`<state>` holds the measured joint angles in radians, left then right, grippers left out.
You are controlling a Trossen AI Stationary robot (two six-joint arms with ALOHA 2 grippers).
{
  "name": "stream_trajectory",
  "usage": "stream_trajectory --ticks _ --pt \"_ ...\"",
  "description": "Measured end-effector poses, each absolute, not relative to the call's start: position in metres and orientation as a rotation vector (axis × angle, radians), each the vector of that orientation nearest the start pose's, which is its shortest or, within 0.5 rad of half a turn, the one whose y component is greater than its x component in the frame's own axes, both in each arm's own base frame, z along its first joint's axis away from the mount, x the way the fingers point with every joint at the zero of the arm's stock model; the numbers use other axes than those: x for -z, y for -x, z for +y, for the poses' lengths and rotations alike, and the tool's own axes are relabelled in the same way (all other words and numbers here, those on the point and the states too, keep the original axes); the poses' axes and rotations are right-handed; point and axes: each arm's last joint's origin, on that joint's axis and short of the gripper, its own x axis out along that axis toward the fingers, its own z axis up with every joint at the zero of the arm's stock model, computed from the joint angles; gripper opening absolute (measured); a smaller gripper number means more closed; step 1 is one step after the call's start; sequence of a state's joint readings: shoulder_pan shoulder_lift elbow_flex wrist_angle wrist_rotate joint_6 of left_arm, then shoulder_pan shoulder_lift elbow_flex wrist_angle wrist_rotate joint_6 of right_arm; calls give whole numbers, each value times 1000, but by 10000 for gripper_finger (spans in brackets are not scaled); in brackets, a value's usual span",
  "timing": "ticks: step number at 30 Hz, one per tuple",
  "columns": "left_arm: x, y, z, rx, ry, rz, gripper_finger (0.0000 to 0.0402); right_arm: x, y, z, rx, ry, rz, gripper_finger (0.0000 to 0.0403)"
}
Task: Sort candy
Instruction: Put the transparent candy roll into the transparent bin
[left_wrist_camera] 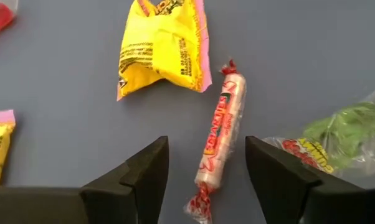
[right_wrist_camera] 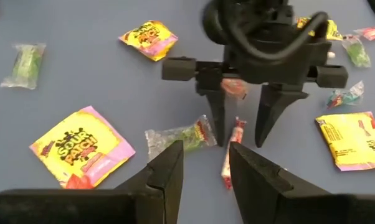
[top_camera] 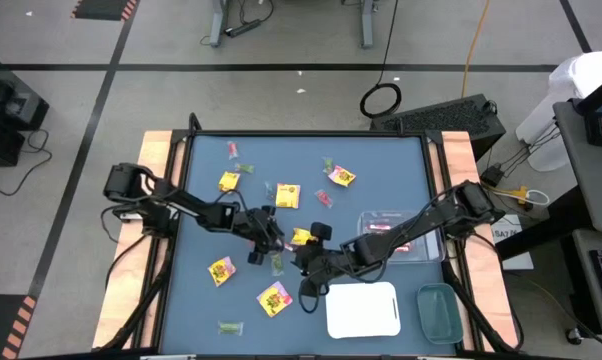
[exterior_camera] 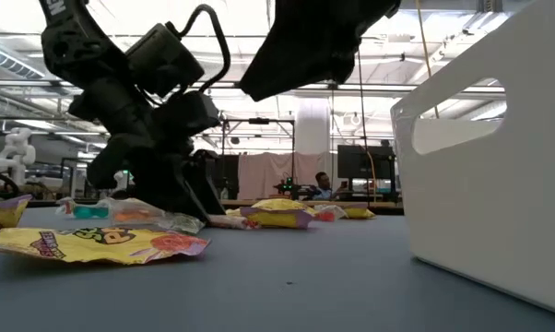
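Note:
A pink-and-white candy stick [left_wrist_camera: 222, 134] lies flat on the blue table, beside a yellow packet [left_wrist_camera: 162, 46] and a green sweet in clear wrap [left_wrist_camera: 343, 134]. My left gripper [left_wrist_camera: 206, 144] is low over the table's middle [top_camera: 271, 240], open. One finger stands on each side of the stick, with a gap on both sides. My right gripper [right_wrist_camera: 205, 152] hovers open and empty just near of it [top_camera: 303, 262], facing the left gripper [right_wrist_camera: 239, 143]. More yellow packets [top_camera: 274, 298], red sticks and green pieces lie scattered about.
A clear tray [top_camera: 421, 222] holding red sticks stands right of centre. A white tray [top_camera: 361, 310] and a green tray [top_camera: 438, 310] sit at the near right. In the low view the white tray [exterior_camera: 499, 184] rises tall on the right, with a yellow packet [exterior_camera: 93, 242] close by.

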<state>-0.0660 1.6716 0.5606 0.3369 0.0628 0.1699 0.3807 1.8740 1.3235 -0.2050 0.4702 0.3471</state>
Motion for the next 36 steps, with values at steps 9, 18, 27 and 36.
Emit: stream_trajectory --ticks 9,18,27,36 --pt "-97 -279 -18 244 -152 784 119 -214 -382 142 194 -17 663 118" --pt "-105 -278 -18 248 -176 747 39 -213 -381 141 200 -15 677 118" --pt "-136 -270 -25 248 -146 680 59 -194 -383 138 311 -5 712 131" --pt "-157 -265 -42 308 -167 593 56 -179 -394 126 347 -33 715 219"
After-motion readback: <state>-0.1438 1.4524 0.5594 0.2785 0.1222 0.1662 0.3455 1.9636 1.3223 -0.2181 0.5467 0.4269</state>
